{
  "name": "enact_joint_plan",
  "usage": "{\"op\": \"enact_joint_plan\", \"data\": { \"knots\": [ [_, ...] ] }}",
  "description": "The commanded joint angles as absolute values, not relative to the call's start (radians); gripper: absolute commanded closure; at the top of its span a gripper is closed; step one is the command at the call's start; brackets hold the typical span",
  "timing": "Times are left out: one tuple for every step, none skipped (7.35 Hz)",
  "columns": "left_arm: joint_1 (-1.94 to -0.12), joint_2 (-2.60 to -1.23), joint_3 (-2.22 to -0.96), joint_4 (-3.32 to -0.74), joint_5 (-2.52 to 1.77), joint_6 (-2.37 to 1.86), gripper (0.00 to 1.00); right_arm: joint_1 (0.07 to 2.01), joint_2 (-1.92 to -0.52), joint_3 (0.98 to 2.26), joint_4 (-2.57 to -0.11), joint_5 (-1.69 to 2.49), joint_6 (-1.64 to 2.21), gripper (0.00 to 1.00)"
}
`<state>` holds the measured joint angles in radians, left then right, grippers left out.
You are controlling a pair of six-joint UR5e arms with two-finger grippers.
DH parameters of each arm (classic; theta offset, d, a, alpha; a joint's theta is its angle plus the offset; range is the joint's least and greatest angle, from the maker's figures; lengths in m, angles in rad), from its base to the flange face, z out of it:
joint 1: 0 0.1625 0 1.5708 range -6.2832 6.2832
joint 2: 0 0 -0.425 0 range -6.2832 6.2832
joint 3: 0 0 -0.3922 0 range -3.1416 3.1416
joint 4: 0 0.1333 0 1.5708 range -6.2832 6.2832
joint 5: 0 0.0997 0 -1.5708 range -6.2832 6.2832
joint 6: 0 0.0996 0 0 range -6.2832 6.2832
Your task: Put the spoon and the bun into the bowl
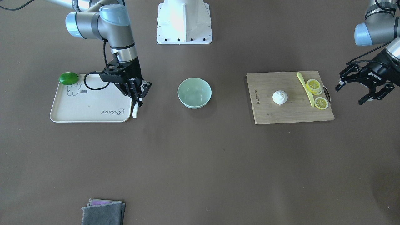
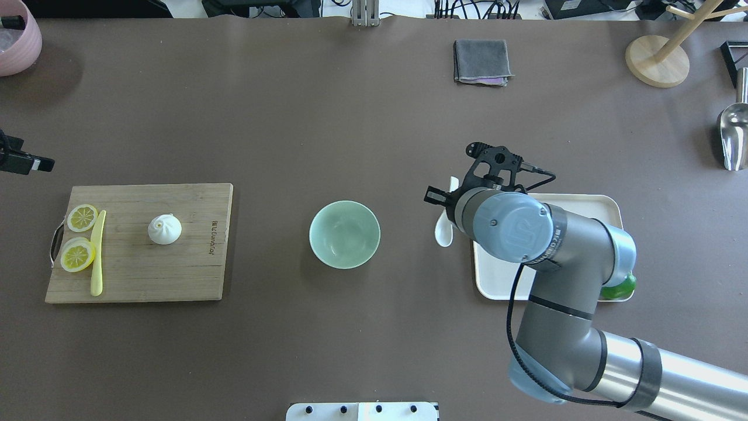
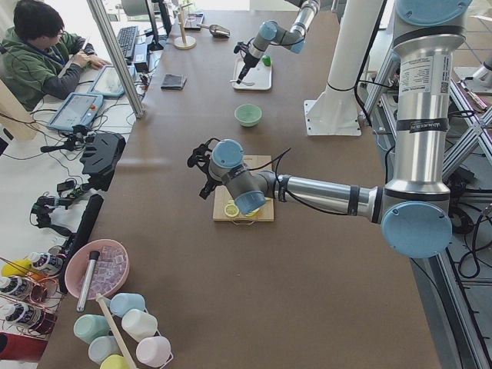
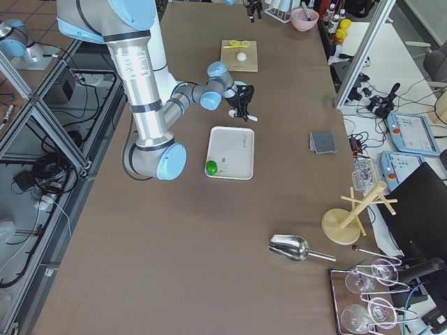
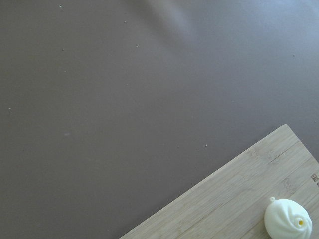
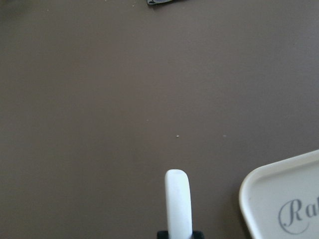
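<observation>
My right gripper [image 1: 137, 100] is shut on the handle of the white spoon [image 1: 135, 111], beside the tray's corner nearest the bowl. The spoon also shows in the overhead view [image 2: 444, 232] and in the right wrist view [image 6: 178, 204]. The mint-green bowl [image 1: 194, 92] stands empty at the table's middle [image 2: 344, 234]. The white bun [image 1: 280, 97] sits on the wooden cutting board [image 1: 290, 115] and shows in the left wrist view [image 5: 288, 219]. My left gripper [image 1: 349, 95] is open and empty, beyond the board's lemon end.
A cream tray [image 1: 90, 112] holds a green lime [image 1: 68, 78]. A yellow knife [image 1: 306, 89] and lemon slices [image 1: 314, 85] lie on the board. A folded grey cloth [image 1: 103, 212] lies at the operators' edge. A metal scoop [image 2: 730, 137] and wooden stand [image 2: 657, 61] are far right.
</observation>
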<state>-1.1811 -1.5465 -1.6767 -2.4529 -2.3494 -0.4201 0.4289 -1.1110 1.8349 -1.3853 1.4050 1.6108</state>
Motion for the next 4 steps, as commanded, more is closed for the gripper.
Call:
{"op": "enact_joint_plan", "data": {
  "knots": [
    [-1.178, -1.548, -1.677, -2.453, -2.350, -0.422, 0.01, 0.333, -0.929, 1.794, -1.528, 1.295, 1.770, 1.00],
    [-1.178, -1.548, -1.678, -2.453, -2.350, -0.423, 0.01, 0.299, -0.843, 1.705, -1.532, 1.223, 1.819, 1.00],
    [-1.180, -1.548, -1.678, -2.454, -2.350, -0.423, 0.01, 0.279, -0.775, 1.612, -1.531, 1.169, 1.862, 1.00],
    [-1.178, -1.548, -1.678, -2.454, -2.352, -0.423, 0.01, 0.275, -0.755, 1.574, -1.525, 1.148, 1.876, 1.00]
  ]
}}
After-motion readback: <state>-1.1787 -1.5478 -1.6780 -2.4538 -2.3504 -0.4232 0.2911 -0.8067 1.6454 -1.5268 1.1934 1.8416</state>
